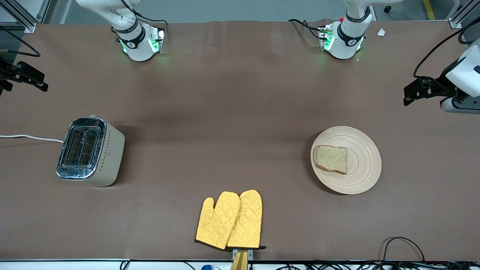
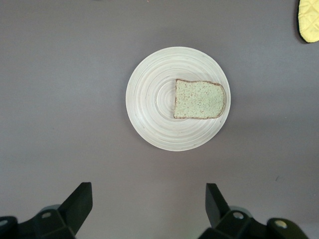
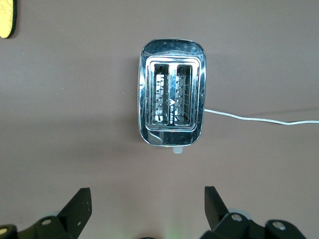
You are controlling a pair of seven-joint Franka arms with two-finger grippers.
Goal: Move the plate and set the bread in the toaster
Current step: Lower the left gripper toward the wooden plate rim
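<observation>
Front view: plate (image 1: 360, 176), pale ringed wood, sits on the brown desk (image 1: 225, 112) toward the left arm's end. Bread (image 1: 330, 159), brown speckled slice with dark crust, lies flat on the plate, off-centre toward the toaster (image 1: 90, 151). Toaster is well apart from the plate at the right arm's end, cream sides, chrome top, both slots empty, white cord (image 1: 30, 138) trailing off. Yellow oven mitts (image 1: 229, 220) lie nearer the camera than the plate, between it and the toaster.

Left wrist view: left hand (image 2: 148, 204) spread wide, hanging high over the plate.

Right wrist view: right hand (image 3: 147, 205) spread wide too, high over the toaster.
</observation>
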